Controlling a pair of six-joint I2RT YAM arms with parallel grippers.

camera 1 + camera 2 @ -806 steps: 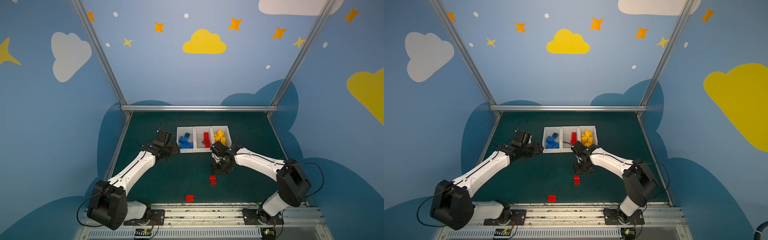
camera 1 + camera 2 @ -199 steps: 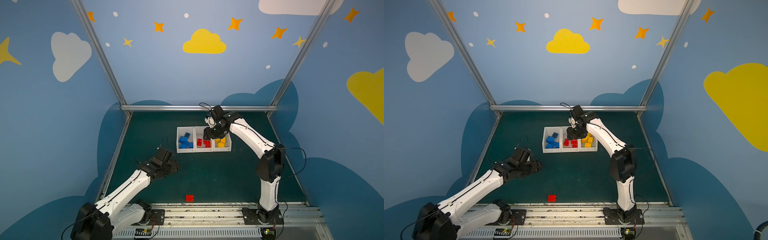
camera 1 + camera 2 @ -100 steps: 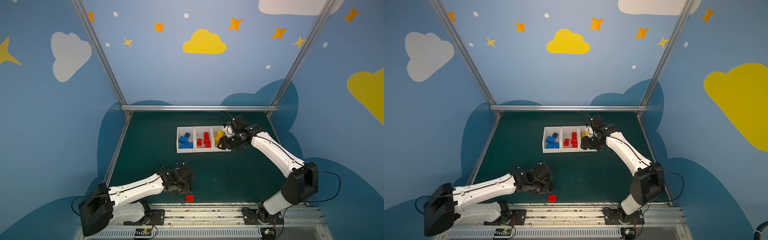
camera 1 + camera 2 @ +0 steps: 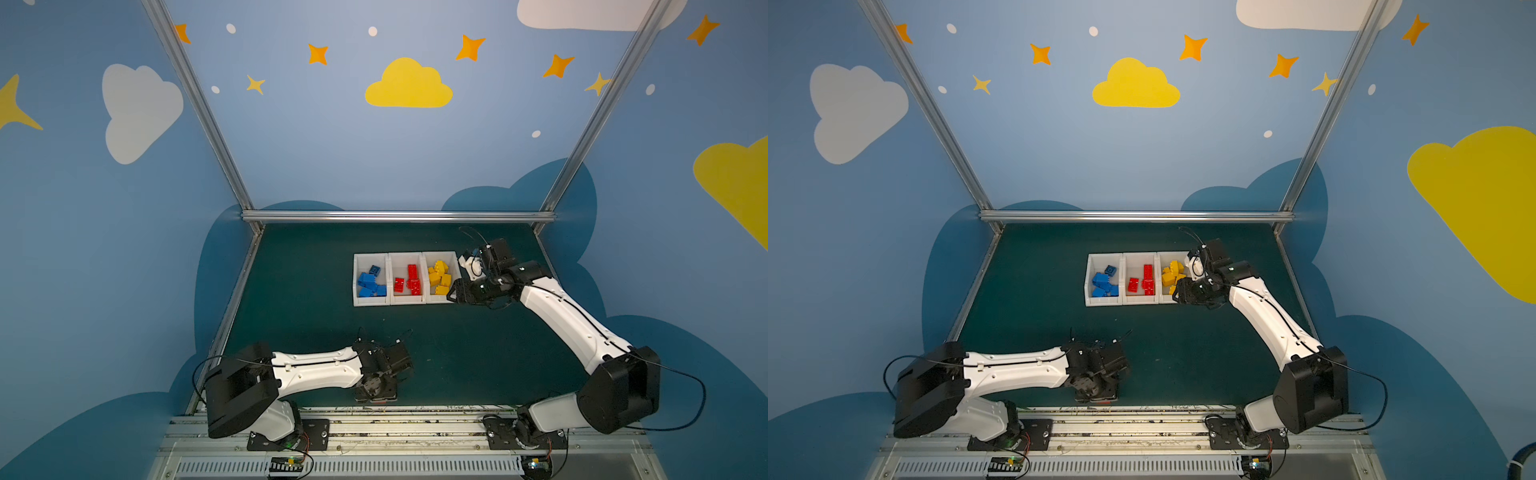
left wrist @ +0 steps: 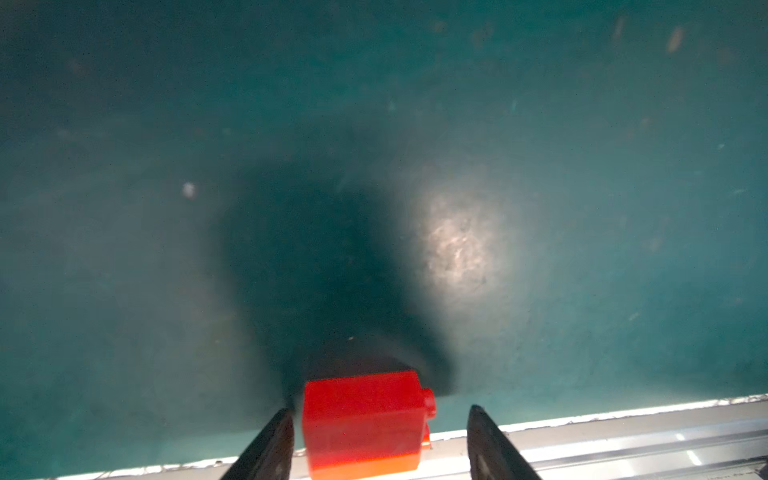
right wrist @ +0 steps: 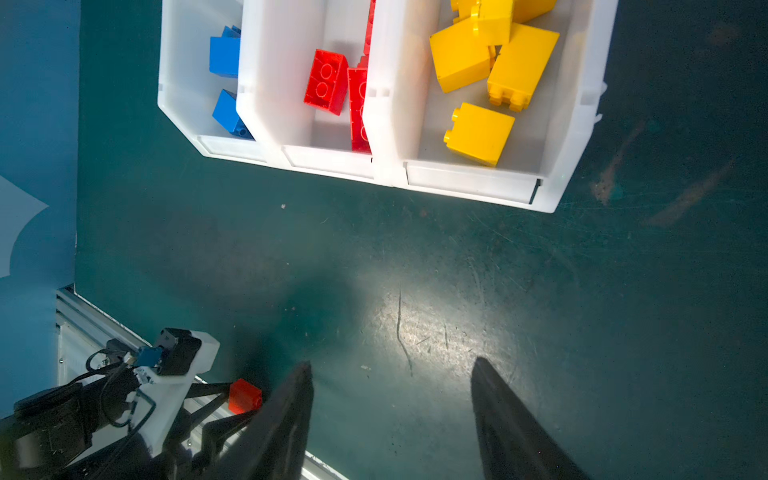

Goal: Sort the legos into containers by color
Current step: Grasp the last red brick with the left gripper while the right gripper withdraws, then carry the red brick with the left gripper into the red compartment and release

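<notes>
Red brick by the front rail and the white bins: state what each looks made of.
Red brick: apparently hard moulded plastic, glossy; smooth faces, crisp edges, a round stud on its side. White bins: probably thin moulded plastic, milky with a soft sheen; rounded rims and a moulded label slot.

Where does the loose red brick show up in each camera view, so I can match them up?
Both top views: near the front edge, left of centre; the red brick is only a sliver under the left gripper.
Left wrist: large, between the open fingers.
Right wrist: small, between the left gripper's fingers, far from the bins.
Shared landmark: the metal front rail, right beside it.
</notes>
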